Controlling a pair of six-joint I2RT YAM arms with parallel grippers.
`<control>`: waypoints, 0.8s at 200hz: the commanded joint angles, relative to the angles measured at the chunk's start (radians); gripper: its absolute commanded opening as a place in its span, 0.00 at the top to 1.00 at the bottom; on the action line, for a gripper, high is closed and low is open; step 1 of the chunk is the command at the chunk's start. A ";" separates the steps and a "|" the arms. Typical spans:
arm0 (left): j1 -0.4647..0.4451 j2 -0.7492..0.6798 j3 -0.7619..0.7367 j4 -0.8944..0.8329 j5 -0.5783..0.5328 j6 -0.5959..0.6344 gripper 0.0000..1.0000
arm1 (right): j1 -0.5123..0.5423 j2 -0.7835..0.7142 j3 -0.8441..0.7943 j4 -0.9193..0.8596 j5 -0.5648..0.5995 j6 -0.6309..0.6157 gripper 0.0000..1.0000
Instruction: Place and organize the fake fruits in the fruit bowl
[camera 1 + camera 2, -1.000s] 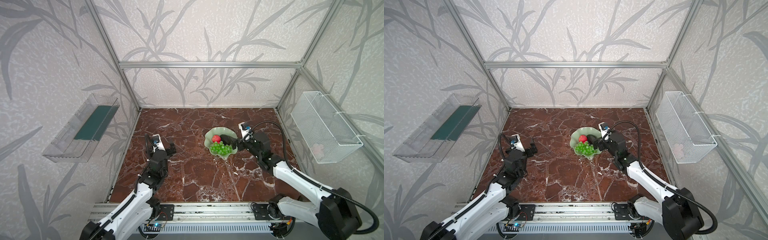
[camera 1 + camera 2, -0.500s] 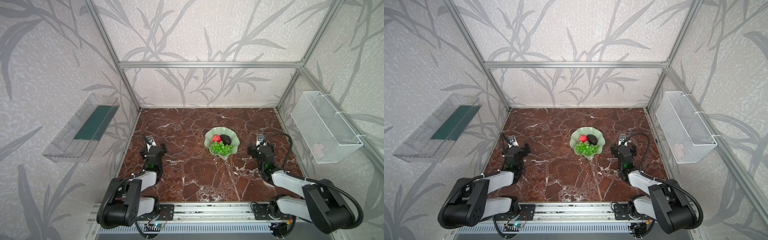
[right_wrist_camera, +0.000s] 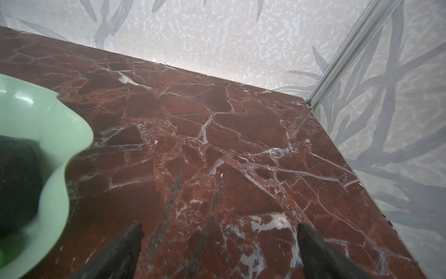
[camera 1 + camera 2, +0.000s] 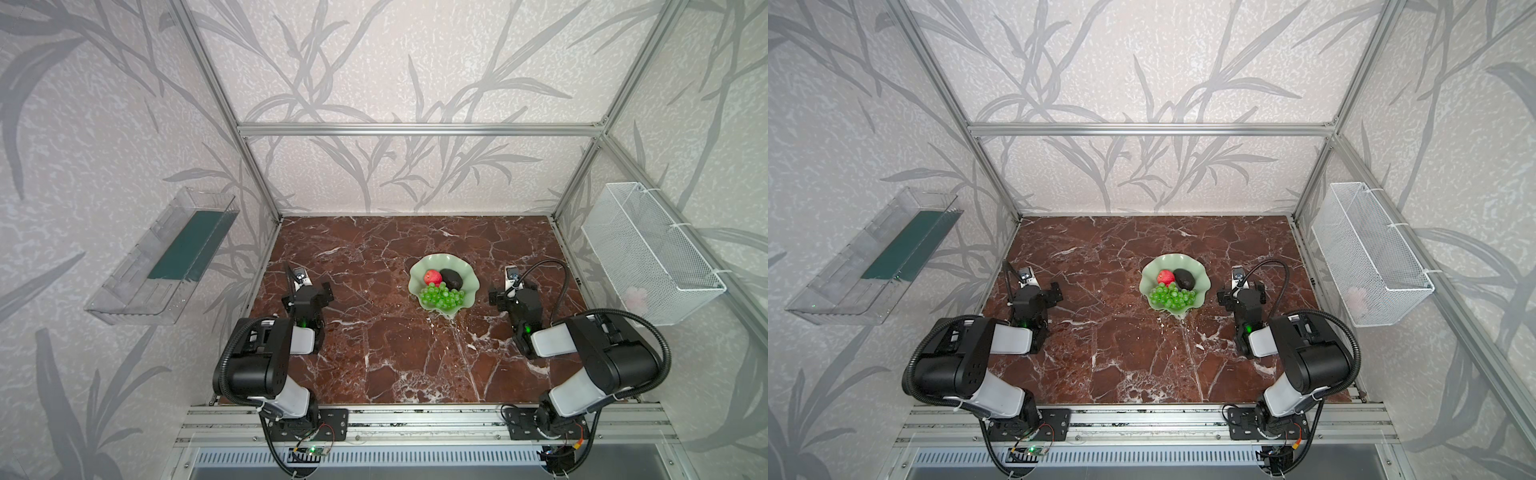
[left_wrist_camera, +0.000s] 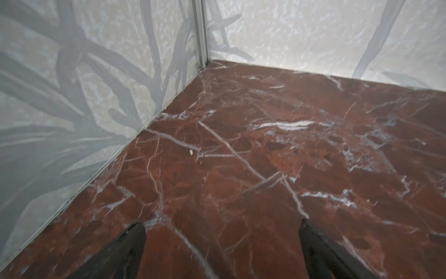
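Celadon-green glossy scalloped bowl (image 4: 440,261) holds round red fruit (image 4: 432,276), dark pebbly avocado (image 4: 452,278), bright green grape bunch (image 4: 442,296). Arms: left gripper (image 5: 222,221) well apart, right gripper (image 3: 219,224) near bowl; both spread wide, empty, above red-brown marble tabletop (image 4: 374,332).

- It is bright in here, with soft light everywhere and only faint shadows.
- The fruit bowl (image 3: 48,116) shows small white shiny spots and looks blurry up close.
- Both top views are sharp, but the metal bars (image 4: 415,129) lean outward near the edges.
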 commanded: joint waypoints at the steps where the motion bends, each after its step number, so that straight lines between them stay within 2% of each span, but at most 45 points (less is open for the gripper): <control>1: 0.005 -0.017 0.027 -0.029 0.020 0.015 0.01 | -0.006 0.011 0.014 0.021 -0.003 0.012 0.01; 20: 0.004 0.018 0.006 0.073 0.026 0.035 0.01 | -0.004 0.009 0.013 0.021 0.000 0.011 0.01; 33: 0.004 -0.004 0.015 0.017 0.026 0.021 0.01 | -0.004 0.004 0.012 0.011 0.000 0.013 0.01; 48: 0.003 0.013 0.008 0.064 0.028 0.034 0.01 | -0.004 0.005 0.013 0.012 -0.001 0.014 0.01; 120: 0.003 0.010 0.010 0.049 0.029 0.032 0.01 | -0.028 -0.003 0.034 -0.040 -0.047 0.032 0.01; 131: 0.004 0.010 0.010 0.049 0.030 0.034 0.01 | -0.028 -0.003 0.030 -0.033 -0.035 0.032 0.01; 145: 0.003 0.010 0.011 0.050 0.030 0.033 0.01 | -0.029 -0.002 0.018 -0.005 0.044 0.064 0.01; 160: 0.003 0.009 0.011 0.049 0.030 0.034 0.01 | -0.033 -0.003 0.004 0.018 0.048 0.070 0.01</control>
